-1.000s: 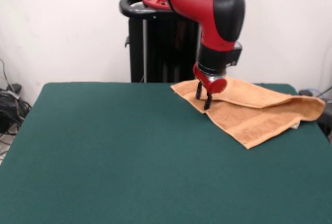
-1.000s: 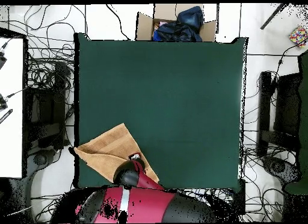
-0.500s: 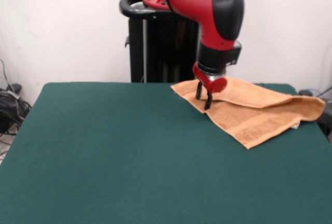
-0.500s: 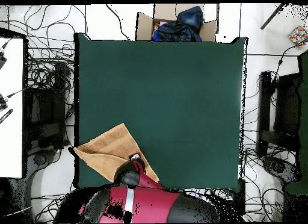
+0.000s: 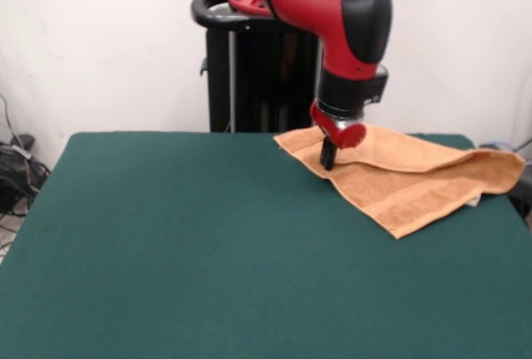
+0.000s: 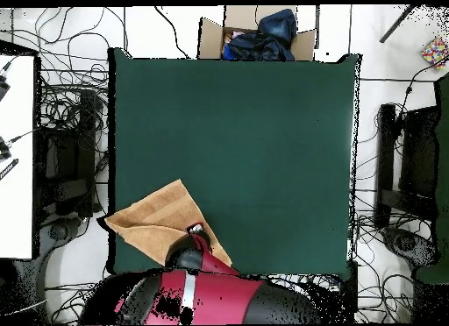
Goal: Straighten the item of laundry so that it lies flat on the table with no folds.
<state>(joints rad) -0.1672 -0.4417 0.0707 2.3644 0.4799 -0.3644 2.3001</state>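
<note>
Currently the end effector is pinched on the towel edge; if dragged toward 3 o'clock, cloth could slide off the bench.

One towel lies on one green worktop. One red and black arm carries one hand. Beyond the worktop's far edge in the overhead view sits one cardboard box.
</note>
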